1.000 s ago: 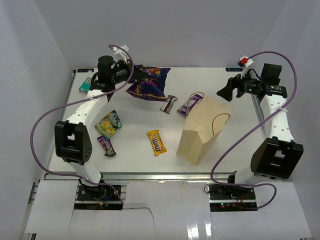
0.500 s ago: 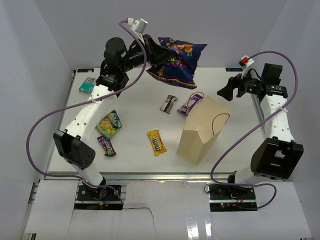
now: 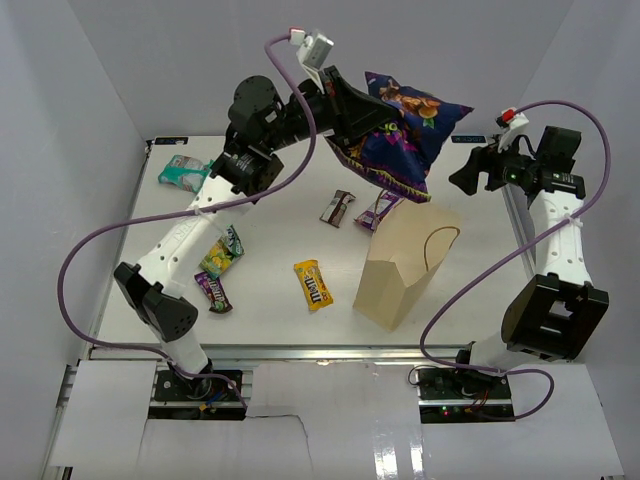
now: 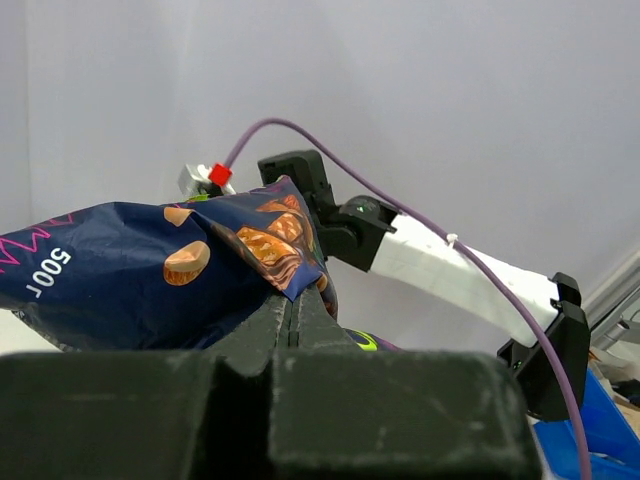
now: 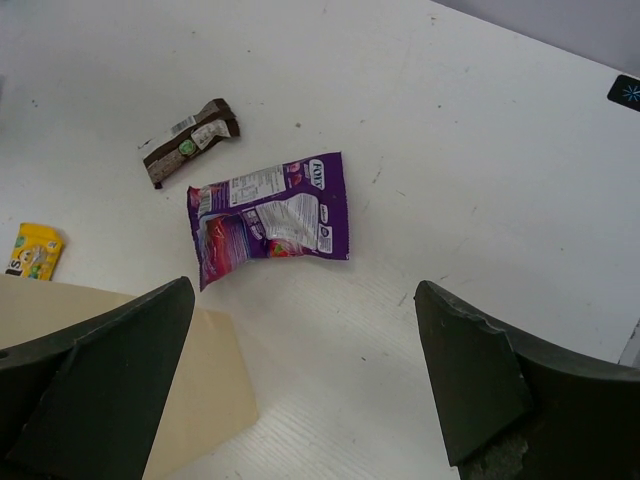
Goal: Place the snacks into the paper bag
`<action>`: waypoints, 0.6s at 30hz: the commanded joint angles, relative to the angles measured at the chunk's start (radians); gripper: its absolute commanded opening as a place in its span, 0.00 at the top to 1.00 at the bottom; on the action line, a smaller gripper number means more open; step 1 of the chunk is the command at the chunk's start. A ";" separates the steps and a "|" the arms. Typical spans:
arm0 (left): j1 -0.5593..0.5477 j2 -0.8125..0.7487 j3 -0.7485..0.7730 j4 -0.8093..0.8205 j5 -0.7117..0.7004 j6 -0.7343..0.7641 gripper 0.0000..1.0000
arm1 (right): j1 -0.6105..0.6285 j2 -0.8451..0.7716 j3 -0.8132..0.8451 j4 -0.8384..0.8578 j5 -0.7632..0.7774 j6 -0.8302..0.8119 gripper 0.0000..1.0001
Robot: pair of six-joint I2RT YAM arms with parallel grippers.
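Note:
My left gripper (image 3: 352, 112) is shut on the edge of the big dark-purple chip bag (image 3: 405, 132) and holds it high in the air above and behind the paper bag (image 3: 400, 265); the chip bag also shows in the left wrist view (image 4: 150, 265). The tan paper bag stands open at the table's middle right, and one corner shows in the right wrist view (image 5: 130, 370). My right gripper (image 3: 458, 181) is open and empty above the table's back right. On the table lie a brown bar (image 3: 338, 208), a purple packet (image 3: 378, 210), a yellow candy packet (image 3: 313, 284), a green-yellow bag (image 3: 220, 251), a small purple bar (image 3: 212, 291) and a teal-white bag (image 3: 181, 172).
White walls close in the table at the back and both sides. The right arm (image 4: 470, 275) shows in the left wrist view beyond the chip bag. A purple cable (image 3: 90, 270) loops out from the left arm. The table's metal front rail (image 3: 320, 352) runs along the near edge.
My left gripper has lifted the chip bag off the back of the table and carried it up and to the right, over toward the paper bag. The right gripper has shifted slightly.

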 commanded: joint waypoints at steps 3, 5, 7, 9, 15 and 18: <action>-0.082 0.010 0.027 0.017 -0.099 0.067 1.00 | -0.025 -0.034 0.017 0.059 0.015 0.048 0.03; -0.094 0.016 0.028 -0.007 -0.115 0.093 1.00 | -0.030 -0.039 0.011 0.059 0.010 0.045 0.03; -0.108 0.029 0.033 -0.046 -0.134 0.133 1.00 | -0.035 -0.041 0.002 0.057 0.010 0.044 0.04; -0.119 0.039 0.039 -0.115 -0.144 0.154 1.00 | -0.036 -0.042 -0.003 0.059 0.007 0.044 0.04; -0.163 0.055 0.032 -0.241 -0.190 0.249 1.00 | -0.042 -0.042 -0.014 0.057 0.004 0.033 0.04; -0.186 0.052 0.019 -0.264 -0.211 0.285 1.00 | -0.042 -0.041 -0.018 0.057 0.000 0.030 0.04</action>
